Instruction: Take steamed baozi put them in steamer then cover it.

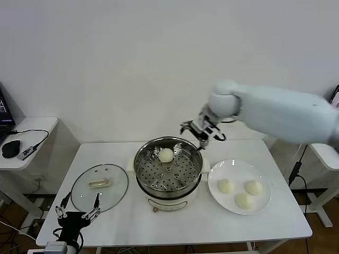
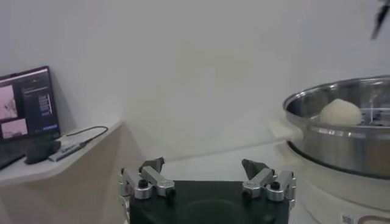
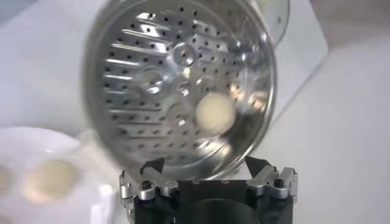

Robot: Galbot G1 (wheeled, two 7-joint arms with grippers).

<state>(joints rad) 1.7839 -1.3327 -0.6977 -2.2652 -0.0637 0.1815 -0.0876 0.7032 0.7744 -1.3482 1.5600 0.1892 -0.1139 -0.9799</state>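
Head view: right arm's bulk passes just above the table's (image 1: 265, 225) far right corner. Left arm is mostly out of frame, only its end effector (image 1: 78, 214) shows at the near left table edge, fingers spread, empty, just beside the cover (image 1: 99, 186) lying flat on the table. Right end effector (image 1: 201, 132) hovers above the steamer's (image 1: 168, 172) far right rim, released, holding nothing. One steamed baozi (image 1: 166, 155) sits on the perforated tray at the far side. Three more baozi (image 1: 242, 192) on the white plate (image 1: 263, 203) right of the steamer; in the right wrist view they are blurred.
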